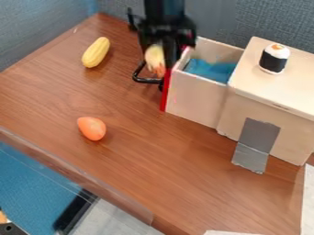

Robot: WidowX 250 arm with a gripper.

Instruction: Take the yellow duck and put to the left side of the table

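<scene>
Gripper (pixel 160 63) is seen near the desk's far edge, left of its middle, just beside the open drawer's red front (pixel 165 91). Fingers are clamped on the yellow duck (pixel 154 55); its yellow part is turned up, its orange part down. Duck is held in front of the red panel's outer face, on the drawer-handle side. Whether panel or handle is touched cannot be told.

Rest: black handle (pixel 143 81) is fixed to the red front. Drawer (pixel 195 95) is pulled out of the wooden box (pixel 286 94) toward the desk's left; blue cloth (pixel 211 69) is contained in it. Box is placed toward the desk's right edge. Sushi piece (pixel 274 58) is stood upright on its top; grey tape (pixel 257 135) is stuck down its near side and onto the desk (pixel 165 156). Yellow corn (pixel 96 52) is laid near the desk's far left corner, tilted. Orange egg-shaped piece (pixel 91 128) is placed nearer the front edge, left half, well apart from the box.
</scene>
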